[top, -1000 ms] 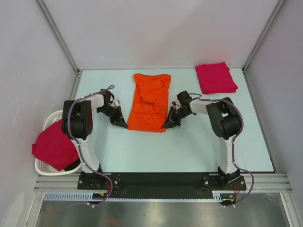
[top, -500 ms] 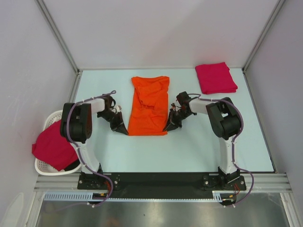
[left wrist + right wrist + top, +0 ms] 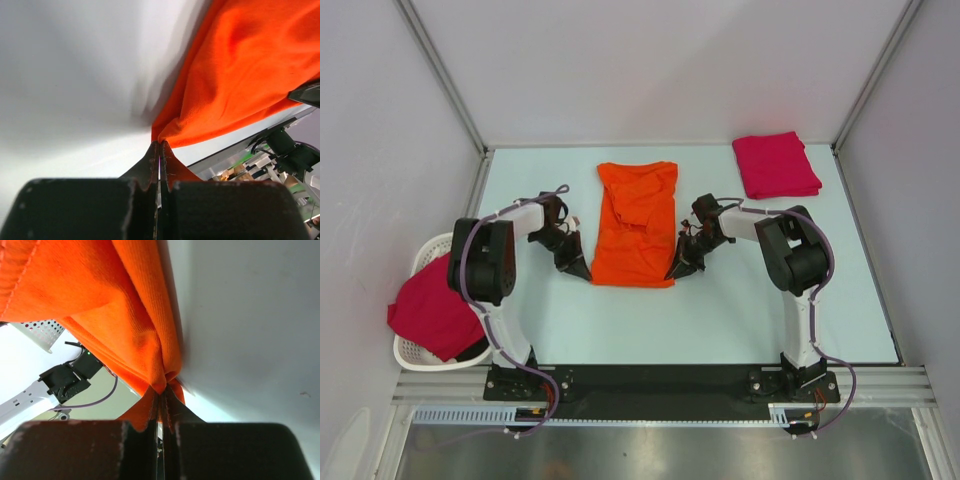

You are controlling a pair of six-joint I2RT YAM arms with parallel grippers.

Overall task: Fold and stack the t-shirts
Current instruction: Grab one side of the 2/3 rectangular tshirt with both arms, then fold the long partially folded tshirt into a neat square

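A bright orange t-shirt [image 3: 635, 225] lies lengthwise in the middle of the table, partly folded and rumpled at its far end. My left gripper [image 3: 586, 277] is shut on its near left corner, and my right gripper [image 3: 672, 274] is shut on its near right corner. In the left wrist view the closed gripper [image 3: 160, 145] pinches a point of orange cloth [image 3: 240, 75]. In the right wrist view the closed gripper [image 3: 162, 392] bunches the orange fabric [image 3: 100, 300]. A folded crimson-pink t-shirt [image 3: 776, 165] rests at the back right. Another crimson-pink t-shirt [image 3: 435, 310] hangs over the basket.
A white slatted basket [image 3: 420, 262] stands off the table's left edge beside the left arm. Grey walls close in the table at the back and both sides. The arm bases sit on a black rail [image 3: 660, 380] along the near edge.
Both grippers have drawn the orange shirt's near corners a little toward the near edge, and the shirt has slid and straightened with them.
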